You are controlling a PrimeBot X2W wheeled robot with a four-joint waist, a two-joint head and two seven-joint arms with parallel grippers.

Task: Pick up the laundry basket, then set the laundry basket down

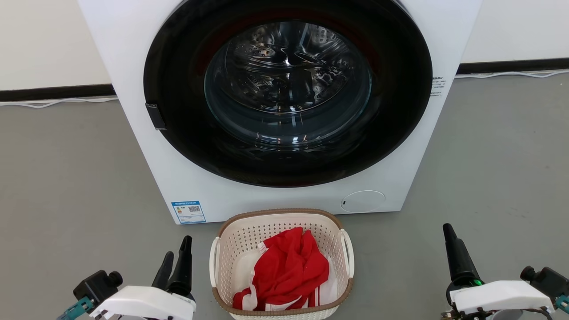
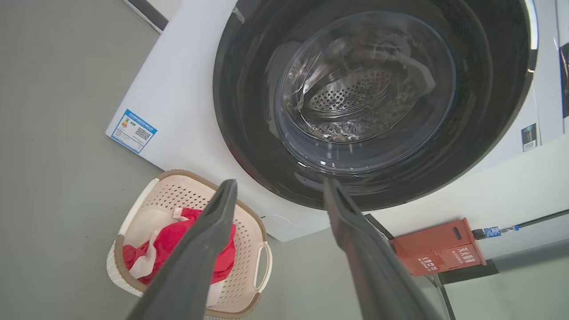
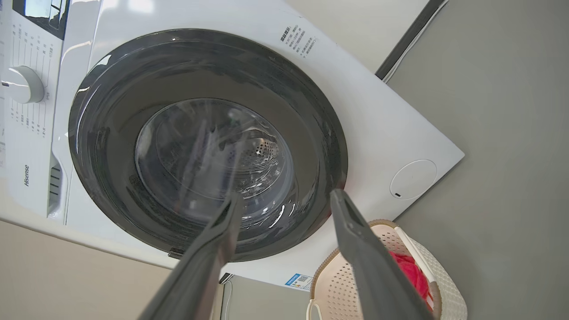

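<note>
Head view: grey floor, white wall.

Grey floor, bearing laundry gear
Holding up a white washer by the wall and, sitting upright just in front of its lower panel, the laundry basket.

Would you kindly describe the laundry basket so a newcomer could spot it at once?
Find the big white washing machine with its round dark door. On the grey floor right before it sits the laundry basket: small, cream, perforated, brown-rimmed, holding red cloth.
</note>
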